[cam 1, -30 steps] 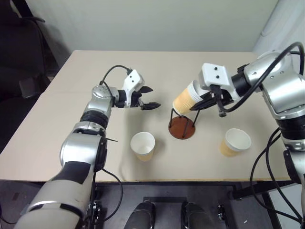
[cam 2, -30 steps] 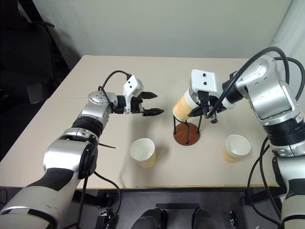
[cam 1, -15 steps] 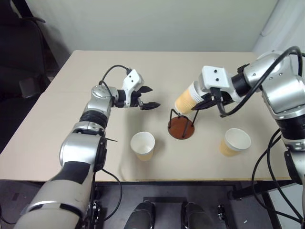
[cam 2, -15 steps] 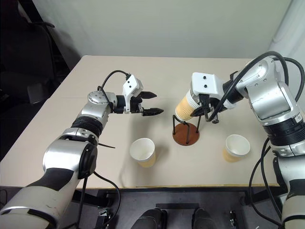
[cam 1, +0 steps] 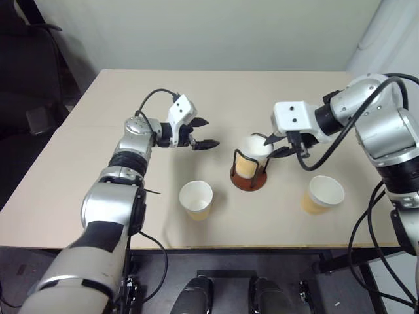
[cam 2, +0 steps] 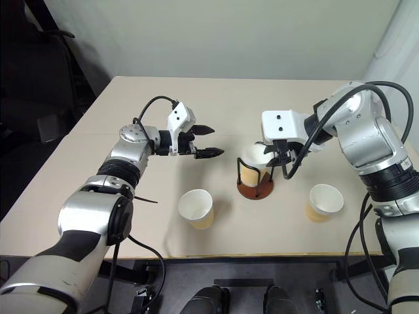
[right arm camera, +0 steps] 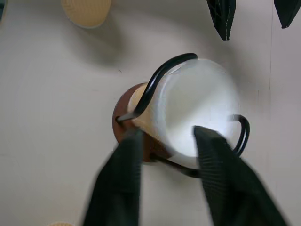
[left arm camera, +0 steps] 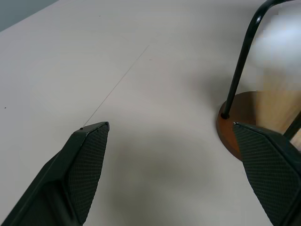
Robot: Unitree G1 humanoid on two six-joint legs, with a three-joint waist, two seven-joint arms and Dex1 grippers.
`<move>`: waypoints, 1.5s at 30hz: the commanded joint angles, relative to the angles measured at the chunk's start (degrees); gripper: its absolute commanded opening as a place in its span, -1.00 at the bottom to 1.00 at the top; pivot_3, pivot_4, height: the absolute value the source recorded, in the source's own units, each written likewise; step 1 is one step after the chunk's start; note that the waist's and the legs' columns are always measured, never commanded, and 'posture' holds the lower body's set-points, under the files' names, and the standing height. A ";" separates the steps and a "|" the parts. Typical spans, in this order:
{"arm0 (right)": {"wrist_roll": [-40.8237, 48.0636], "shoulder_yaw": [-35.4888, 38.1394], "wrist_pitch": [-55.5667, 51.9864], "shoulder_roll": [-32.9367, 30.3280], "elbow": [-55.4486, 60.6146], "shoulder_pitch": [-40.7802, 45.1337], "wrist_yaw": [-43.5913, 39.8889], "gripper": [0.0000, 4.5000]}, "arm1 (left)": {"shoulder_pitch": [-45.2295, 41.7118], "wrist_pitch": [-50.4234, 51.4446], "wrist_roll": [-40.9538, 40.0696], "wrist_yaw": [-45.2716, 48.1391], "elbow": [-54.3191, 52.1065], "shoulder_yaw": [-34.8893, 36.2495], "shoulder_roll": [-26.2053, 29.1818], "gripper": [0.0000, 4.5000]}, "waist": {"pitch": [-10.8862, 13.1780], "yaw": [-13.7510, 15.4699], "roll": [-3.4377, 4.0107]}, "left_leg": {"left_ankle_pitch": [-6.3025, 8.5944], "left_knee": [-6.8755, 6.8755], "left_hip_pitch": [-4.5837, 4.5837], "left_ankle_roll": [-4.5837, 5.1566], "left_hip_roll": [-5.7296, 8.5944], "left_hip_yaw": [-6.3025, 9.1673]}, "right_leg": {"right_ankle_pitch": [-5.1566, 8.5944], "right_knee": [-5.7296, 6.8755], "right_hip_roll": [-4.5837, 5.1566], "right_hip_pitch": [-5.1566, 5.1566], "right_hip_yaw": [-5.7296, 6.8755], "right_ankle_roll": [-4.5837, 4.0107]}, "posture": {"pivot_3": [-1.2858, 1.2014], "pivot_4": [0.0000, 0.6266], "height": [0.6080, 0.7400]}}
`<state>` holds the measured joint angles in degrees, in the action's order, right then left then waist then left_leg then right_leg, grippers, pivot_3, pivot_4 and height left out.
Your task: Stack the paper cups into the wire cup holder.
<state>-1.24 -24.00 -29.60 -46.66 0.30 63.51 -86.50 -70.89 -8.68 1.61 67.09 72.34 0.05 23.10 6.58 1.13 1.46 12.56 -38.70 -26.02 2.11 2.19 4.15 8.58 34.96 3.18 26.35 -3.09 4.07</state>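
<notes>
A tan-orange paper cup with a white inside and rolled rim (cam 1: 251, 157) now stands mouth-up inside the wire cup holder (cam 1: 249, 175), a round reddish-brown base disc with thin black wire loops rising around the cup, near the middle of the pale beige desk (cam 1: 78, 170). The cup looks slightly tilted against one loop, and whether it is seated flat on the disc cannot be told.

The right pincer (cam 1: 277, 145) hangs just beside and above the cup's rim with its two black fingers parted and nothing between them, released. In the right wrist view one finger overlaps the white cup mouth and the other is off to its left, without pinching it.

The left pincer (cam 2: 204, 142) hovers above the desk to the holder's left, spread wide and empty.

Two more matching paper cups wait upright on the desk: one (cam 1: 196, 199) in front of the holder toward the left arm, another (cam 1: 323, 194) toward the right arm, both well apart from the holder.

The first cup's placement seems finished. The next move likely calls for the right pincer to lift clear without snagging a wire loop, then reach for one of the waiting cups and nest it inside the seated one.
</notes>
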 commanded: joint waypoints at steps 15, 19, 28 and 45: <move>16.23 21.36 -21.94 -14.38 14.80 -9.66 4.97 0.54 | -4.28 -2.35 0.45 4.40 -1.38 -0.33 5.57 1.00 | 0.05 0.34 -0.09 | -0.11 0.00 -0.04 -0.24 0.03 0.01 | 0.17 -0.04 0.00 -0.05 0.02 -0.19 | 0.03 -0.52 1.00; 18.53 23.26 -22.00 -17.95 17.12 -13.70 6.22 0.54 | -5.80 -1.00 -0.11 10.37 -2.01 -0.92 6.24 1.00 | 0.06 0.19 -0.09 | -0.10 0.01 -0.01 -0.28 0.03 -0.05 | 0.21 0.01 0.02 -0.02 -0.04 -0.10 | 0.03 -0.52 1.00; 22.95 24.36 -22.37 -23.24 18.61 -16.88 6.04 0.54 | -10.74 -0.29 1.66 21.36 -5.03 -4.97 6.78 1.00 | 0.16 -0.16 -0.18 | 0.10 -0.16 -0.08 0.40 -0.02 -0.01 | 0.23 -0.01 -0.01 -0.05 -0.17 0.04 | 0.03 -0.52 1.00; 30.44 22.63 -23.34 -24.36 17.68 -12.36 4.52 0.54 | -8.98 18.90 -9.10 25.41 -35.97 -33.10 18.77 1.00 | 0.28 -0.48 -0.15 | 0.34 -0.27 -0.12 0.54 -0.04 -0.10 | 0.43 -0.03 0.12 -0.07 -0.18 0.16 | 0.03 -0.52 1.00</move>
<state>27.36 -1.98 -52.22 -71.47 17.54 49.09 -82.00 -80.10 8.14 -1.66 90.60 42.11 -30.22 39.65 6.86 0.65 1.31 12.90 -38.92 -26.09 2.64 2.20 3.99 9.01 34.95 3.19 26.27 -3.24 4.21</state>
